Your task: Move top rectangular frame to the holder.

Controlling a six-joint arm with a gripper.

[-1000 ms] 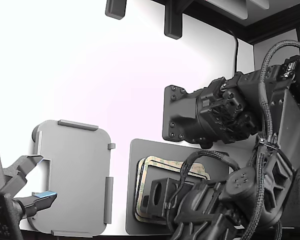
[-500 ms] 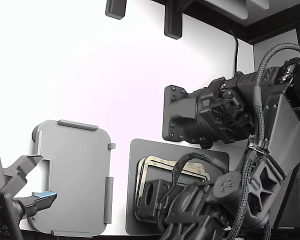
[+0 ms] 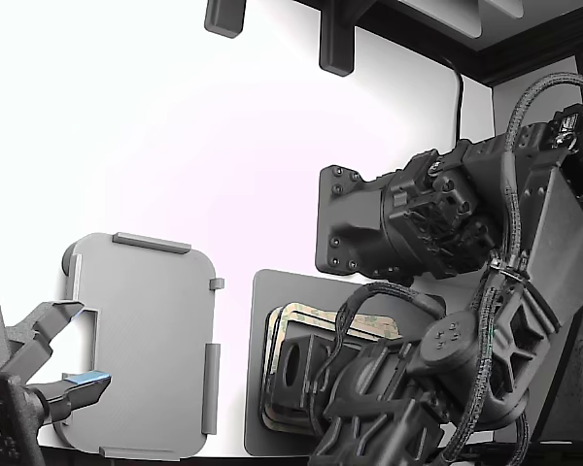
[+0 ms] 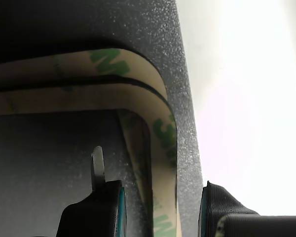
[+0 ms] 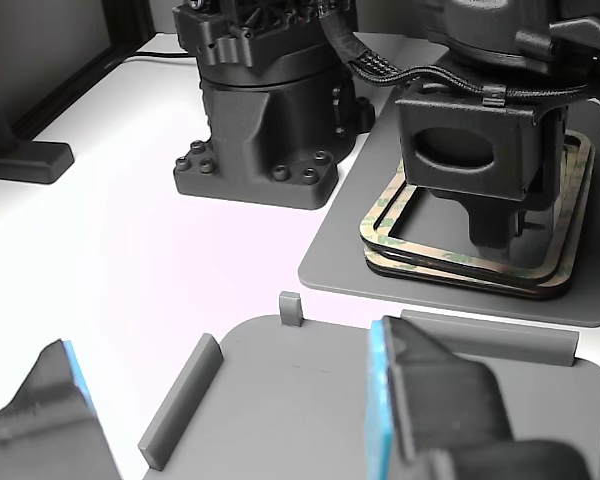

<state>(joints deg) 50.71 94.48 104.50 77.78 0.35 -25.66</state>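
Wrist view, lower centre: gripper (image 4: 160,207) jaws parted, straddling one side rail of the top rectangular frame (image 4: 160,148), which lies on the stack on the dark mat (image 4: 185,98); nothing clamped.

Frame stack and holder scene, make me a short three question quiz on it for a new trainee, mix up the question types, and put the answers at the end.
1. True or false: the holder already has a frame lying in it.
2. Multiple choice: the stack of frames lies on A) the bare white table, B) the dark grey mat, C) the holder.
3. Short answer: in the wrist view, how do the gripper fingers stand relative to the top rectangular frame?

Key
1. False; the holder shows only its bare grey surface.
2. B.
3. Open, one finger on each side of the frame's side strip near a rounded corner, not yet closed on it.
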